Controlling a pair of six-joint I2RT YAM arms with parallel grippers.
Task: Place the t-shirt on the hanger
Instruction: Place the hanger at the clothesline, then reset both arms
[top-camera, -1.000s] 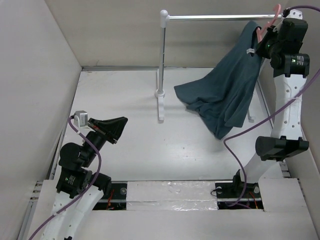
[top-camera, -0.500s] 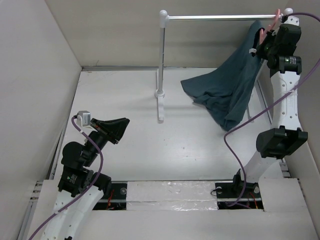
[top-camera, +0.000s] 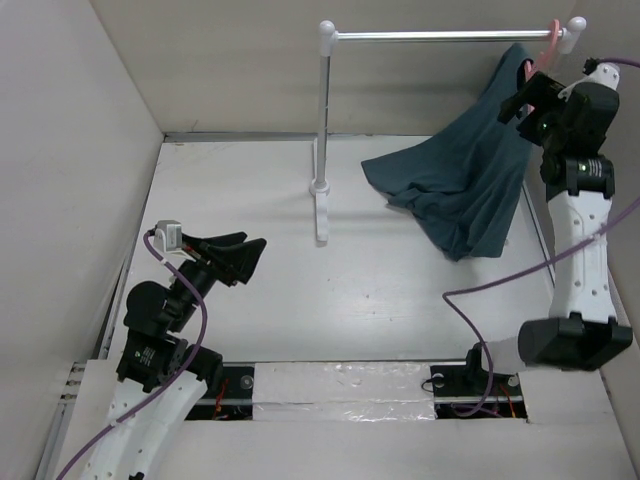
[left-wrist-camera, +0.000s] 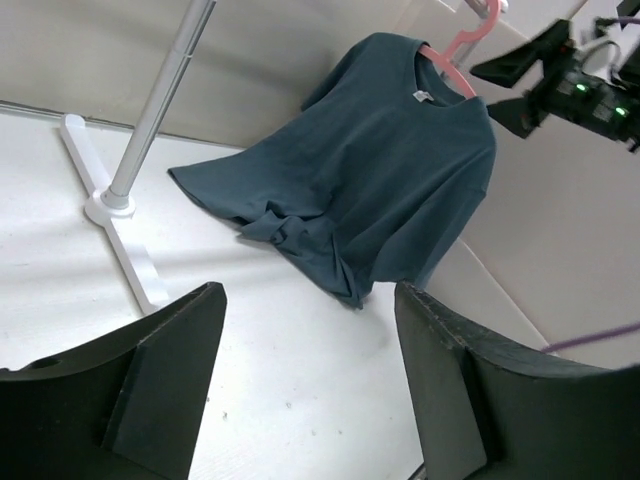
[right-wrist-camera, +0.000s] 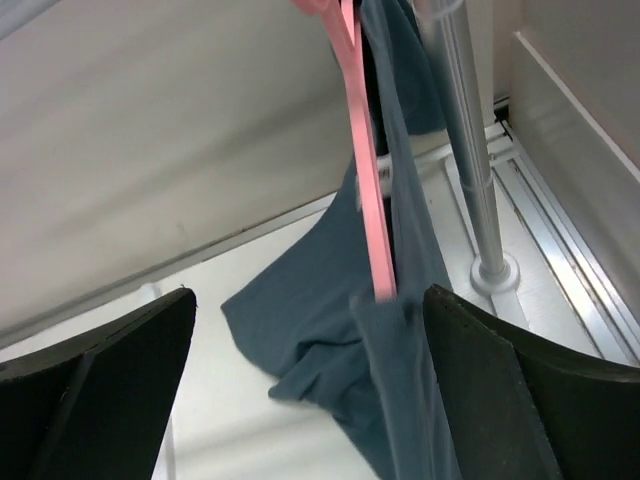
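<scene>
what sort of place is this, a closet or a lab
Most likely a robot test cell: a white table boxed in by plain panels, a left arm and right arm bolted at its near edge, and a rack holding a t-shirt on a pink hanger.

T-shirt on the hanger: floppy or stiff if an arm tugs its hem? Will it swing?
Likely floppy: the t-shirt drapes in folds, hem bunched low. Probably swings if pushed: the hanger hangs only by its hook on the rack bar.

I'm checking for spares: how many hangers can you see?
1. The pink hanger hangs at the right end of the silver bar, with the t-shirt on it. Another could be hidden under the cloth.
</scene>
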